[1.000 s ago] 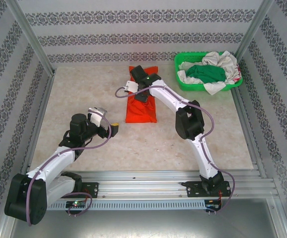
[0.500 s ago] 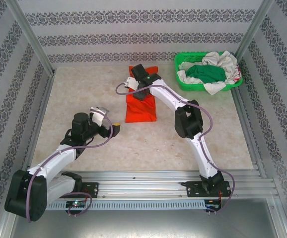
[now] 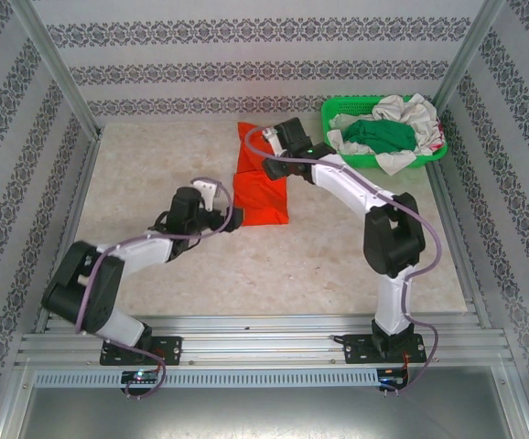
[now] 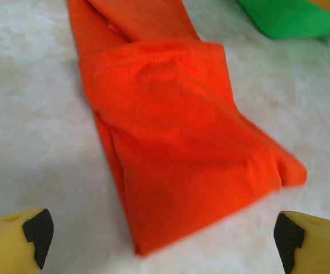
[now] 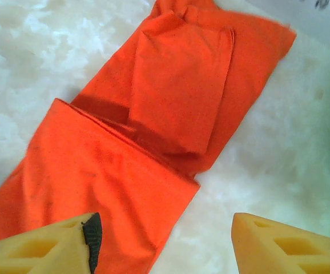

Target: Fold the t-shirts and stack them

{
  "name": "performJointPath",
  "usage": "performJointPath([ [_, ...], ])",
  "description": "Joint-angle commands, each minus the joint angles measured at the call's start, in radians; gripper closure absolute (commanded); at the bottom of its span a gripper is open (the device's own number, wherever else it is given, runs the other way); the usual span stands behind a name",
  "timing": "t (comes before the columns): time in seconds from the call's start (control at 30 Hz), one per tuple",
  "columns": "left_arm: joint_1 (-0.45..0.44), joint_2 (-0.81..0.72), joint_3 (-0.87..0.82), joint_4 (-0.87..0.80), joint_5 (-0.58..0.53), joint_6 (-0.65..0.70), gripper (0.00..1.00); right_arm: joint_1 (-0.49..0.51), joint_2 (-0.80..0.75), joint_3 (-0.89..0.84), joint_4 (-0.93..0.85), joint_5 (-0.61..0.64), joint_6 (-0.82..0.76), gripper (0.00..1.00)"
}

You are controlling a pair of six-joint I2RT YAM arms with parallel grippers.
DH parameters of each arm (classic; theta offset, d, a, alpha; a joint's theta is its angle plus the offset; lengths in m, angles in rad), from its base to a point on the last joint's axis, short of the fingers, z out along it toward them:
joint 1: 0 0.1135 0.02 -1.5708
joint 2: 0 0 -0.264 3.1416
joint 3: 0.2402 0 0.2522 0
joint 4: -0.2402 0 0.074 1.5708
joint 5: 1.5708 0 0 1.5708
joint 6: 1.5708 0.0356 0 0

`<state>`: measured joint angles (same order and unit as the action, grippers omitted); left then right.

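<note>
Looking at the orange t-shirt (image 3: 257,183) here: folded down to a long narrow strip, lying on the table (image 3: 155,165) toward the far side, just left of the green basket (image 3: 336,117). Worth noting the long axis, running near to far and leaning a touch to the left at the far end. Got the left gripper (image 4: 160,234) sitting at the near end, fingers spread wide and pinching nothing, the doubled-over near edge straight ahead and framed between the two pads in the left wrist view. Got the right gripper (image 5: 165,237) hanging over the middle of the strip, by its right edge, fingers also apart and empty, left pad above cloth, right pad above bare table. So one gripper at the near end, one by the middle, neither touching cloth as far as can be told. Guessing at an end-over-end fold next, along that same axis, and probably a job for the left gripper, being right on the near edge. Not yet dealt with: the dark green t-shirt (image 3: 383,135) and the white t-shirt (image 3: 409,110), heaped together in the basket.
</note>
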<state>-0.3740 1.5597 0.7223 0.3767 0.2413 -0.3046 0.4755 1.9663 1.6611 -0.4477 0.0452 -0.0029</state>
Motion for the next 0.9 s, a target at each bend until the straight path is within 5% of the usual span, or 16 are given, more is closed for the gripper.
performJointPath([
  [0.0,-0.017,0.091,0.119,-0.029,-0.023,-0.197,0.01,-0.043,-0.021,-0.114,0.032,-0.177,0.354,0.42],
  [0.17,-0.024,0.239,0.250,-0.117,0.000,-0.304,0.29,-0.077,-0.014,-0.233,0.184,-0.375,0.492,0.56],
  [0.37,-0.041,0.329,0.308,-0.155,0.030,-0.344,0.54,-0.074,0.097,-0.145,0.173,-0.410,0.504,0.70],
  [0.6,-0.051,0.348,0.284,-0.158,0.039,-0.376,0.64,-0.071,0.234,-0.061,0.163,-0.432,0.535,0.77],
  [0.87,-0.069,0.277,0.162,-0.208,0.019,-0.395,0.64,-0.052,0.172,-0.248,0.218,-0.413,0.544,0.78],
])
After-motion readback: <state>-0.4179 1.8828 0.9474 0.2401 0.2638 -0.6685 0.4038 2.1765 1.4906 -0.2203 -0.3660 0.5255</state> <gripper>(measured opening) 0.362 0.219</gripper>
